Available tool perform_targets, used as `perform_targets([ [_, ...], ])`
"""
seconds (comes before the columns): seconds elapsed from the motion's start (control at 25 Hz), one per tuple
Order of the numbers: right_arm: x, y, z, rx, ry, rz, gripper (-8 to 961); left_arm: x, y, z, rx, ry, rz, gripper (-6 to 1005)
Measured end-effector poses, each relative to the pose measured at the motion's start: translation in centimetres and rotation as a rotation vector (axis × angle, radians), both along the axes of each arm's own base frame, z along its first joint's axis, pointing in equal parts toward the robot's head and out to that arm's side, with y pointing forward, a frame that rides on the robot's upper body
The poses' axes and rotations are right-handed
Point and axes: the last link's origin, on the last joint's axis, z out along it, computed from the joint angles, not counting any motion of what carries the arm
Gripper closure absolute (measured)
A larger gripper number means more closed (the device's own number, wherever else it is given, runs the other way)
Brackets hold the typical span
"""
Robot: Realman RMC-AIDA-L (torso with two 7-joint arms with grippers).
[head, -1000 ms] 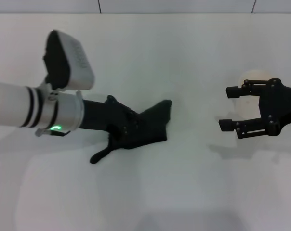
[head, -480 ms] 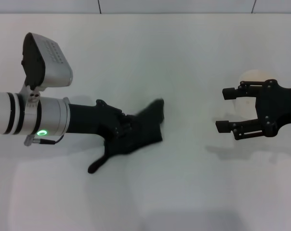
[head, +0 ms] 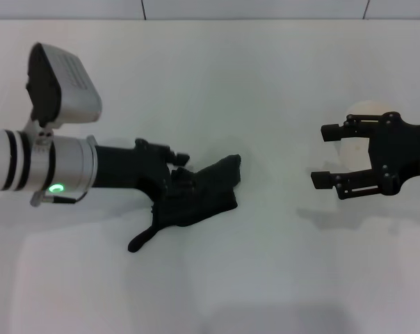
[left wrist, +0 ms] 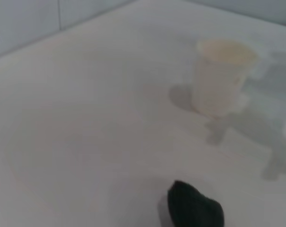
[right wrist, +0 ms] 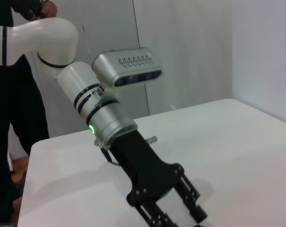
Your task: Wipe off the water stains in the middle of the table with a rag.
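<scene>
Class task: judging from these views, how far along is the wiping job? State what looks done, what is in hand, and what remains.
Done: no orange-brown blot shows on the bare table in the head view; whether one lies beneath the cloth cannot be told. In hand: the left gripper is opening and letting go of the rag at mid-table. The right gripper hangs open near the cup. Left: lift the rag to confirm the surface is clean.

A whitish plastic cup (left wrist: 222,77) stands upright (a person (right wrist: 13,118) behind).
</scene>
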Motion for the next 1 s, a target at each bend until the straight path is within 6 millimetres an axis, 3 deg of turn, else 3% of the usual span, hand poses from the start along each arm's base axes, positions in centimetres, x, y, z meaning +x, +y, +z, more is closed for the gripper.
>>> perform_targets([
  [0.12,0.0,0.0,0.1,0.002,0.001,-0.002,114,0.5,0.1,0.9,0.037,-0.005,-0.028,415],
  [0.52,0.4,0.0,0.5,0.007,0.009,-0.041,113,2.3,-0.3,3.5,0.066,-0.024,-0.115,254],
  [1.0,1.9,-0.4,0.9,0.014,-0.025,-0.085,113,3.3,-3.5,5.0,-0.059,-0.095,-0.180,260],
])
